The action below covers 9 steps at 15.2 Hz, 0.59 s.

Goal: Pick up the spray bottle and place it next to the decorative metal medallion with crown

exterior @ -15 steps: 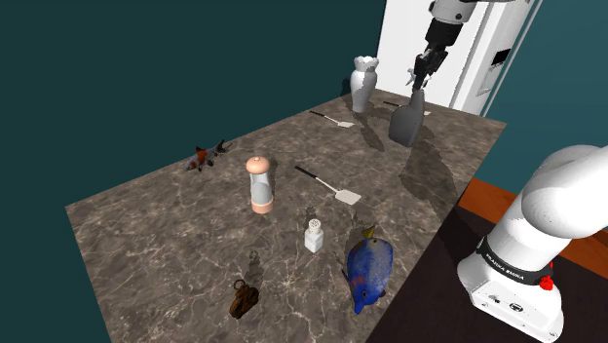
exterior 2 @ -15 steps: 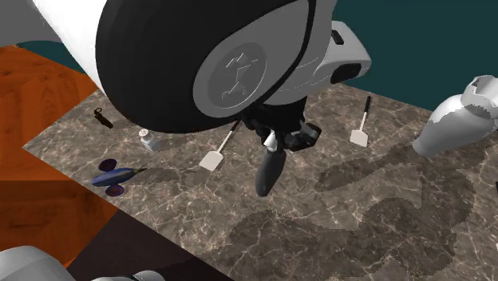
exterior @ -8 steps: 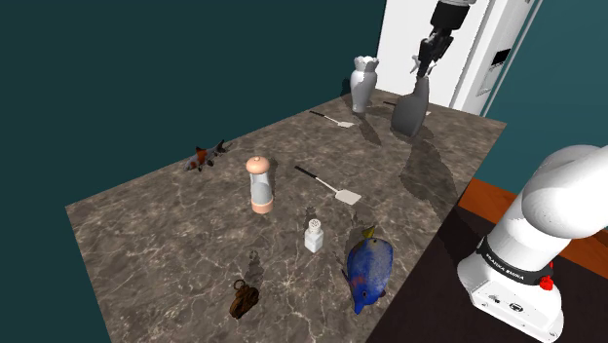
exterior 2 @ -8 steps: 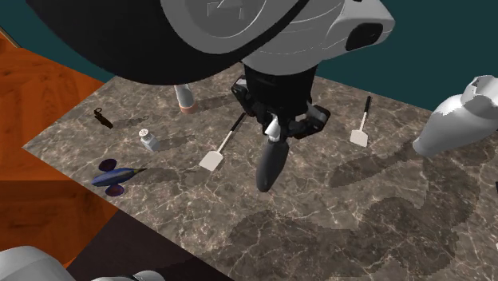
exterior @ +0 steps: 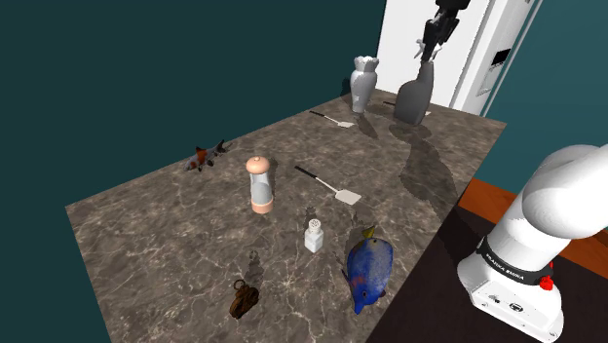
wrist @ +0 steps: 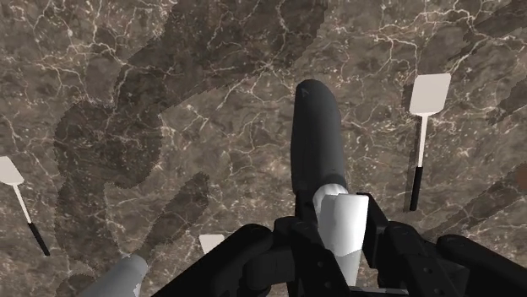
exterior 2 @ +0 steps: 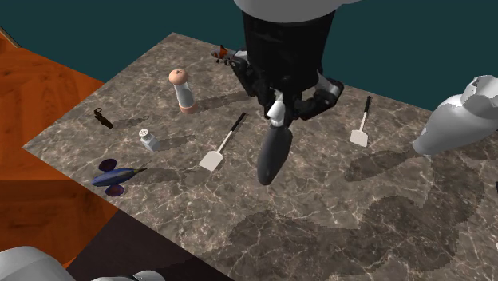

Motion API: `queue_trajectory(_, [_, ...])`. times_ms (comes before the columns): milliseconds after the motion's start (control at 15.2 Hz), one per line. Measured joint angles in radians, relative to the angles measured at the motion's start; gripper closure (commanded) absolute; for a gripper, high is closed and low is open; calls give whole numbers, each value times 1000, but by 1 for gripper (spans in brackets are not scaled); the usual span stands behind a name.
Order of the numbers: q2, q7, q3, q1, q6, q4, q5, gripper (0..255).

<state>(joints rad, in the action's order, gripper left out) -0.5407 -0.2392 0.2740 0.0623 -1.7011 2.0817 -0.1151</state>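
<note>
While hanging over the brown marbled tabletop (exterior: 146, 244), clasping the dark grey spray bottle (exterior 2: 271, 156) in the black two-finger gripper (exterior 2: 277, 112). Hovering near the pale grey vase (exterior: 363, 83), hiding its contents.

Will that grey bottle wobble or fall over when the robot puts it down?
Probably a bit tippy: the spray bottle is tall and narrow, gripped only at its white top by the gripper. It looks stiff, since it hangs without bending. Its smooth rounded body might roll if it lands on its side.
</note>
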Motion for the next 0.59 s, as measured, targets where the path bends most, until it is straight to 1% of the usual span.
queue_trajectory(594, [41,-5,-5,-8,114,-155,12,255])
